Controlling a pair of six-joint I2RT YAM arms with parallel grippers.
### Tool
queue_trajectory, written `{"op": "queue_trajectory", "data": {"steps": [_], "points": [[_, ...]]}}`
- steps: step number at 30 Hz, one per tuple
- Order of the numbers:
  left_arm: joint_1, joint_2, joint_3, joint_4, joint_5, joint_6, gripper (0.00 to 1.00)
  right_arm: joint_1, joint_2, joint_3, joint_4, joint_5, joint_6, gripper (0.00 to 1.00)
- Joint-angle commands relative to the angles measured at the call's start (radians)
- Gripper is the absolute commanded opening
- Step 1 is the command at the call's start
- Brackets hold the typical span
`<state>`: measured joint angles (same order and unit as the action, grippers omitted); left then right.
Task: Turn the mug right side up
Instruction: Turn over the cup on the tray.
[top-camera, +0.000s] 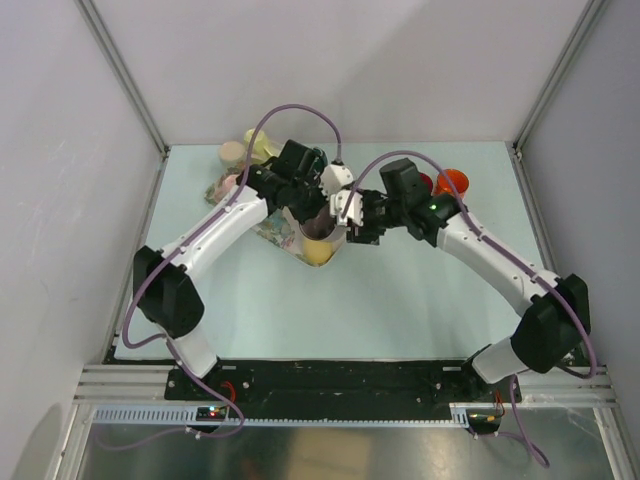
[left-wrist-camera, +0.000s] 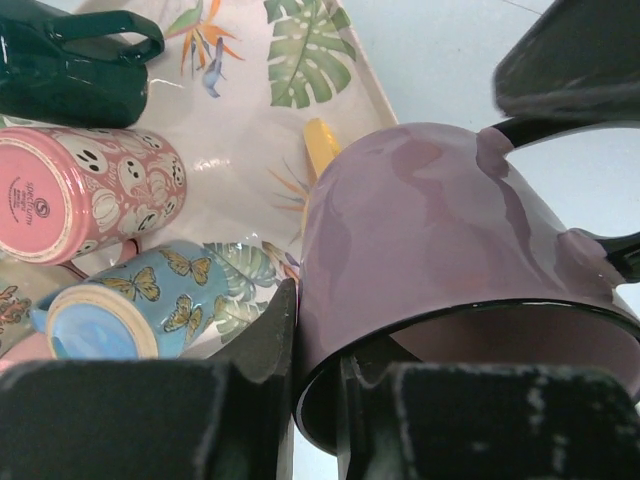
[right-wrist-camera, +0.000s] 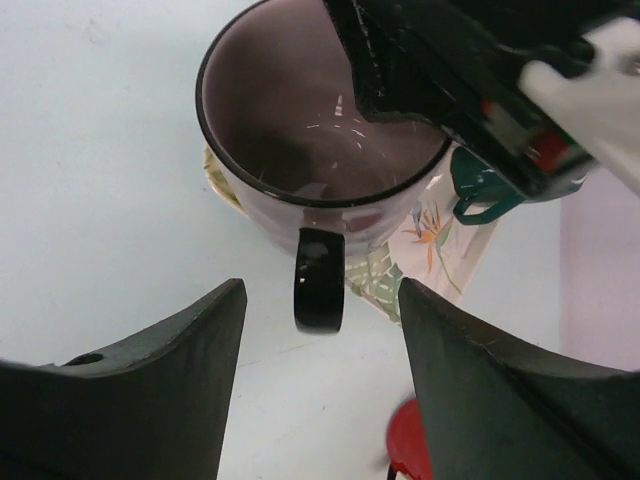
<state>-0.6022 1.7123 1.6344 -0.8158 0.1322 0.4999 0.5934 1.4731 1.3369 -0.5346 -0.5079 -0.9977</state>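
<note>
**A:** Start on the left — how do the jaws of the left gripper (left-wrist-camera: 318, 345) stand?

**B:** Narrow, nipped onto the rim of the purple mug (left-wrist-camera: 430, 230). One finger sits outside the wall and the other inside the mouth.

**A:** And where is the mug from there?

**B:** Straight ahead of those jaws, with the rim nearest them and the body stretching away. It is over the corner of the leaf-printed tray (left-wrist-camera: 310, 60). In the top view its dark inside shows, so the mouth is turned upward rather than down. I cannot tell whether its base touches the tray.

**A:** Anything else near the left jaws?

**B:** Three more mugs lie on their sides on the tray, to the left of the jaws. The dark green mug (left-wrist-camera: 70, 65) is farthest out, the pink mug (left-wrist-camera: 90, 195) with little faces is closer, and the blue butterfly mug (left-wrist-camera: 135, 305) is closest. A yellow thing (left-wrist-camera: 322, 145) shows just beyond the purple mug, but too little of it to say what it is.

**A:** Now the right.

**B:** The jaws of the right gripper (right-wrist-camera: 320, 300) stand wide and hold nothing. The mug's black handle (right-wrist-camera: 319, 285) points toward them, just ahead of the gap between the fingers and touching neither. The mouth of the mug opens beyond the handle, and the left jaws come in over the far right of the rim.

**A:** And past the right jaws?

**B:** Red cups (top-camera: 450, 182) stand on the bench (top-camera: 400, 290) behind them, apart from the mug.
</note>
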Motion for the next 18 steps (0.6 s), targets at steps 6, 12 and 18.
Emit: {"op": "queue_trajectory", "data": {"steps": [6, 12, 18], "points": [[-0.008, -0.006, 0.122, -0.009, 0.029, -0.086, 0.0, 0.07, 0.065, 0.018, 0.099, 0.143, -0.064, 0.45], [-0.007, 0.001, 0.139, -0.018, 0.05, -0.212, 0.39, 0.058, 0.055, -0.007, 0.094, 0.157, -0.067, 0.02], [0.029, -0.037, 0.143, -0.017, 0.015, -0.325, 0.88, -0.063, -0.074, -0.11, 0.028, 0.109, -0.013, 0.0]]}}
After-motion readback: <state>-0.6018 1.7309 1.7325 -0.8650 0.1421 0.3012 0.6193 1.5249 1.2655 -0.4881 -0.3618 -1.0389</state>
